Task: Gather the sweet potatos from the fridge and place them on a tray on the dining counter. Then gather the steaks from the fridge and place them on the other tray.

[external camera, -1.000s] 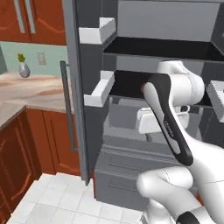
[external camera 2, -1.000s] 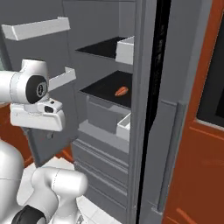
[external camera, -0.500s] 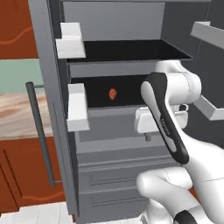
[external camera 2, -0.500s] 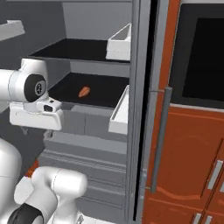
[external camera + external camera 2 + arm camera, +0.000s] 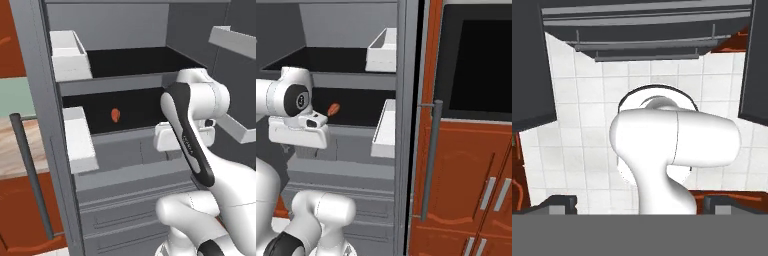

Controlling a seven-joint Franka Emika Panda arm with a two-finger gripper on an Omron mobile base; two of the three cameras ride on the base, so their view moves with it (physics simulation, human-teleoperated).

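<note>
Fridge (image 5: pixel 125 165) open, gripper (image 5: pixel 640 206) held in front w/ jaws wide apart, nothing gripped.

One sweet potato (image 5: pixel 115 115) is being seen lying on the dark lower shelf (image 5: pixel 140 107), near its middle, well back from the front edge; it is also seen in the right base view (image 5: pixel 333 108). Free shelf room is being left all round it. White door bins (image 5: pixel 77 140) are sticking out at the shelf's left & right (image 5: pixel 385 127) edges. Hand cam is being pointed down at white floor tiles (image 5: pixel 587 110).

The arm is folded, its tool (image 5: pixel 640 202) pointing down, fingers wide apart.
</note>
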